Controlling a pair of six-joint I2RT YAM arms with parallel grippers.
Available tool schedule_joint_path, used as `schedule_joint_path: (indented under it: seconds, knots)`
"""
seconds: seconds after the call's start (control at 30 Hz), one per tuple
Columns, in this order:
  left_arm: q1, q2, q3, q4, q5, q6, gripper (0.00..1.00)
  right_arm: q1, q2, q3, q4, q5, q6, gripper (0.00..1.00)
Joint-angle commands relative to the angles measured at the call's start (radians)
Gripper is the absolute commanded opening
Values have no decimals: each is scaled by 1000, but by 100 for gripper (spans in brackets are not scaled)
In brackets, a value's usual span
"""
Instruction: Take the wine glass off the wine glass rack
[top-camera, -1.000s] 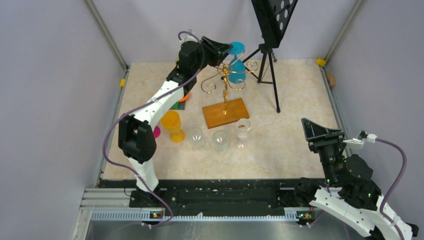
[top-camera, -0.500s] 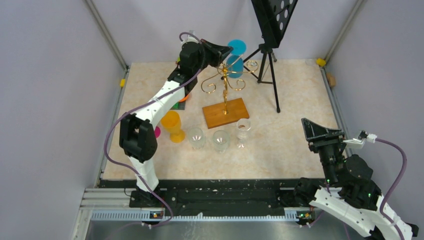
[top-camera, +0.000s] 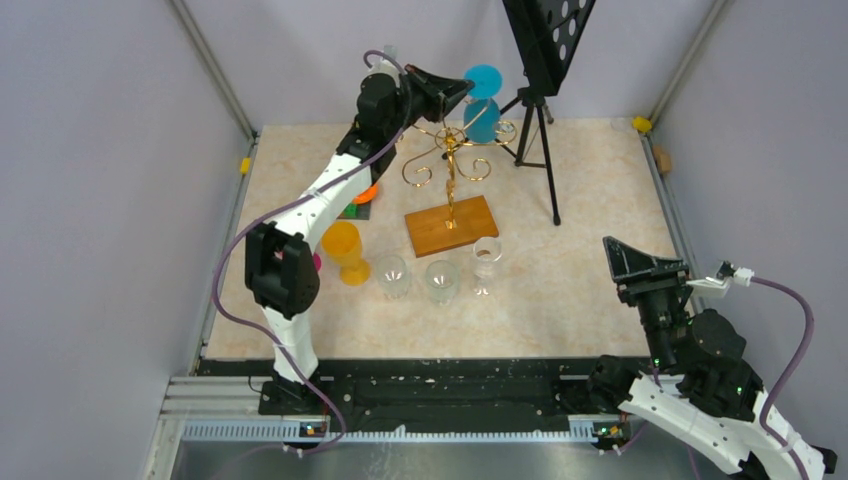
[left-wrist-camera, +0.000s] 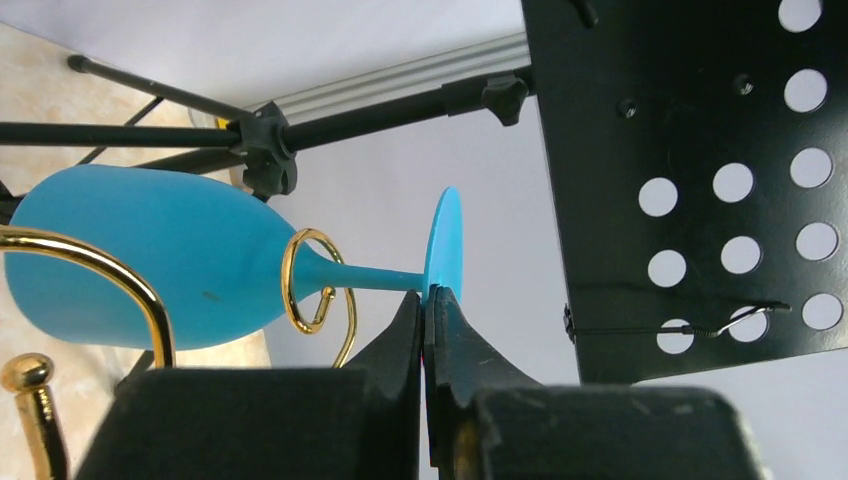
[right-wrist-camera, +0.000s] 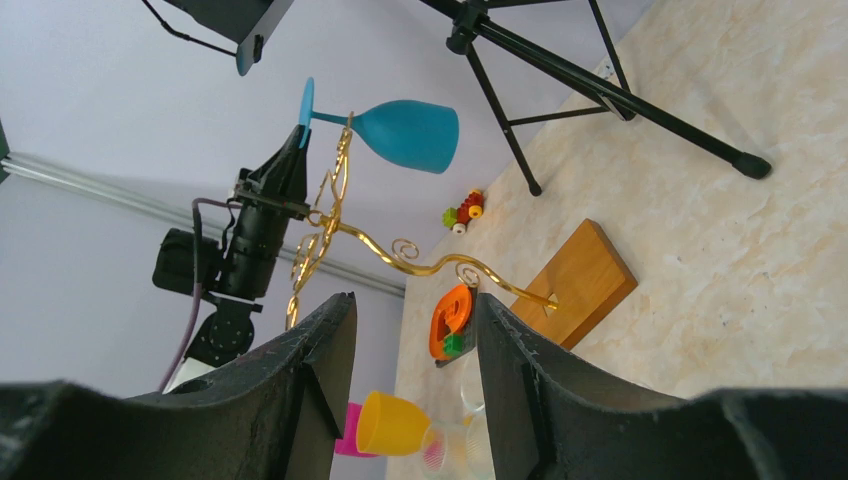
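Pinching the glass (left-wrist-camera: 150, 260) by its foot with the left gripper (left-wrist-camera: 427, 310), jaws shut on it, upper centre of the top view. Lying sideways, stem through a rack (top-camera: 451, 195) ring. Parking the right gripper (right-wrist-camera: 412, 310) lower right, jaws wide.

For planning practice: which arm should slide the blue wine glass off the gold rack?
Left. The left gripper pinches the blue wine glass by its foot; the right gripper sits open, far from the rack.
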Motion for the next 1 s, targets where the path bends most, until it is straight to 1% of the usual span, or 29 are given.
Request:
schedule_joint_path:
  seconds: [0.0,0.27,0.57,0.73,0.83,0.97]
  knots:
    - [2,1,32,61,68,-5,0,-6,-18,1,0,15,5,48]
    - [2,-12,37,15,124,31,0,-6,-16,-9,12,12,8,48]
    - [13,-119,10,-89,70,149,0,-6,-17,-8,14,9,7,48]
    - [30,-172,-6,-146,14,208,0,-6,-14,-11,23,7,7,48]
    - [43,-194,-11,-160,-12,226,0,-6,-11,-12,28,3,6,49]
    - [60,-195,-15,-127,-17,232,0,-6,-6,-13,36,-3,1,53]
